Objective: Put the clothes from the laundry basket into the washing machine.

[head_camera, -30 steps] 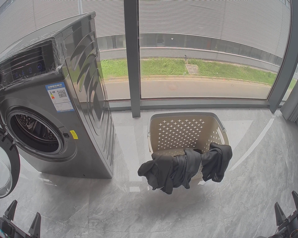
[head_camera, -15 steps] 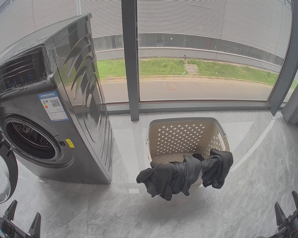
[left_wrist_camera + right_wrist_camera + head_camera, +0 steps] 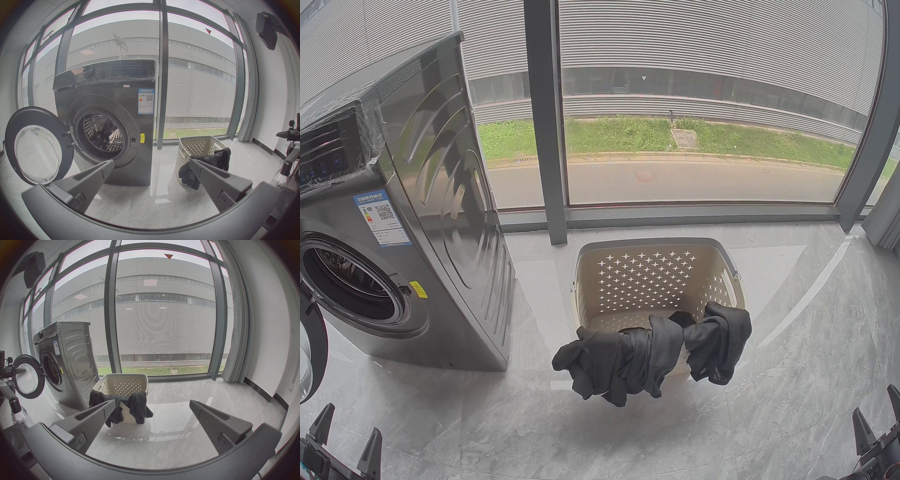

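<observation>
Dark grey clothes [image 3: 650,359] hang over the near rim of a beige laundry basket [image 3: 650,281] on the floor by the window. They also appear in the left wrist view [image 3: 206,165] and the right wrist view [image 3: 122,405]. The grey washing machine [image 3: 394,219] stands left of the basket. Its round door [image 3: 37,145] is swung open and the drum [image 3: 101,132] looks empty. My left gripper [image 3: 347,437] is low at the near left, open and holding nothing. My right gripper [image 3: 878,415] is low at the near right, also open and holding nothing. Both are well short of the basket.
A glass window wall with a dark pillar [image 3: 544,119] runs behind the basket and machine. Bare marble floor [image 3: 581,431] lies between me and the basket. A curtain [image 3: 884,219] hangs at the far right.
The whole head view has shifted: machine and basket now sit further left in the picture. Both grippers keep the same place in the view, still open.
</observation>
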Available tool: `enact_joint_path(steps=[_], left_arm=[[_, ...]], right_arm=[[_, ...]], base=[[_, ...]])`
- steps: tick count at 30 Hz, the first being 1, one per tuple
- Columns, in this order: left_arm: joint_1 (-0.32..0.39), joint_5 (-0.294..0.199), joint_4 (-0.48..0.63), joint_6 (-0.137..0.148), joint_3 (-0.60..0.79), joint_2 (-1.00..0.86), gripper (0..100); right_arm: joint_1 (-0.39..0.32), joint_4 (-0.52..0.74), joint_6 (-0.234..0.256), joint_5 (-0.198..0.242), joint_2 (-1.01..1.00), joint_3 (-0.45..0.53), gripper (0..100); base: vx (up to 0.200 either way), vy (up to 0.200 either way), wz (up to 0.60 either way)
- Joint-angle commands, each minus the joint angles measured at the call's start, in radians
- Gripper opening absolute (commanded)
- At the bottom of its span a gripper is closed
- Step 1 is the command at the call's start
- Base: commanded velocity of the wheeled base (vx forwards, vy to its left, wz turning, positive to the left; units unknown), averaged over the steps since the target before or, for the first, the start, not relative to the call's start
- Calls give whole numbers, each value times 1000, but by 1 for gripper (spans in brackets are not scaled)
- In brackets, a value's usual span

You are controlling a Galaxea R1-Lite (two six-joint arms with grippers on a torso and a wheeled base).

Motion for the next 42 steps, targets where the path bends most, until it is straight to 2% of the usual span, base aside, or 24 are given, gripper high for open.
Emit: enact_joint_path(steps=[1, 42], left_arm=[[0, -1, 0, -1, 16, -18, 100], [0, 0, 0, 7, 16, -18, 100]], right_arm=[[0, 0, 0, 0, -9, 12, 100], [0, 0, 0, 0, -9, 12, 100]], base=[[0, 0, 0], [5, -15, 0]])
